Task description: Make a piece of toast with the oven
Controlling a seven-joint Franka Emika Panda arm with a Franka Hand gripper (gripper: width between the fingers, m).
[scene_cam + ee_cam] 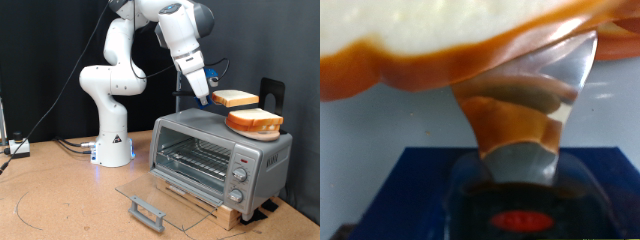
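The gripper [207, 99] is gripping a spatula with the piece of toast [235, 98] on it and holding it in the air just above the oven [220, 156]. A second slice [254, 121] is sitting on the oven's top. The oven's glass door [158, 194] is lying open, flat on the table [60, 200].

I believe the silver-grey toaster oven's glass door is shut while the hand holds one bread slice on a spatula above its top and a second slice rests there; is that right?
Not quite: the glass drop-down door of the silver-grey toaster oven is open, lying flat in front, as the exterior view shows. The rest stands: the hand holds one pale tan, orange-crusted bread slice on a spatula above the top, and a second slice rests there.
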